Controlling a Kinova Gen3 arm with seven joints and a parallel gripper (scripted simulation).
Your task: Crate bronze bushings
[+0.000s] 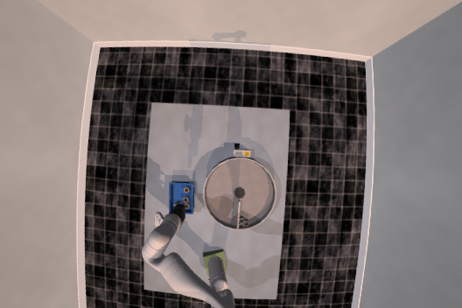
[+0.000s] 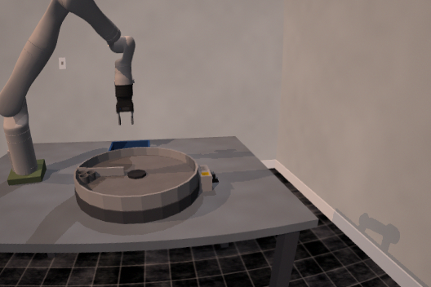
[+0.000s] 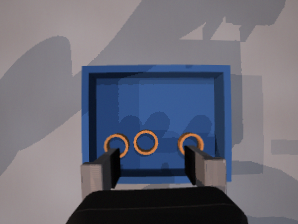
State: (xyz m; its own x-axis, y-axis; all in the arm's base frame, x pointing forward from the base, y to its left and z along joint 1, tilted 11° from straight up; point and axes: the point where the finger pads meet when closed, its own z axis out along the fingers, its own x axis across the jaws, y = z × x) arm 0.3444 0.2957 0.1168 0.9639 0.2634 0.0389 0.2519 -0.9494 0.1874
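Note:
Three bronze bushings (image 3: 115, 144) (image 3: 145, 142) (image 3: 190, 143) lie in a row inside the blue crate (image 3: 155, 95) (image 1: 176, 190) (image 2: 130, 143); they also show in the overhead view (image 1: 186, 189) (image 1: 185, 199). My gripper (image 3: 152, 160) (image 2: 126, 121) (image 1: 178, 208) is open and empty. It hangs high above the crate's near edge. The round turning table (image 1: 254, 180) (image 2: 163, 168) stands beside the crate. Grey steel bushings (image 1: 243, 222) (image 2: 86, 174) sit at its rim next to a straight divider bar (image 2: 110, 171).
The arm's base stands on a green plate (image 1: 214, 258) (image 2: 26, 176) at the table's edge. A small control box (image 1: 241, 152) (image 2: 205, 176) sits against the turning table's far side. A dark hub (image 1: 239, 192) (image 2: 136, 174) marks its middle. Walls close in around the grey table (image 2: 245, 205).

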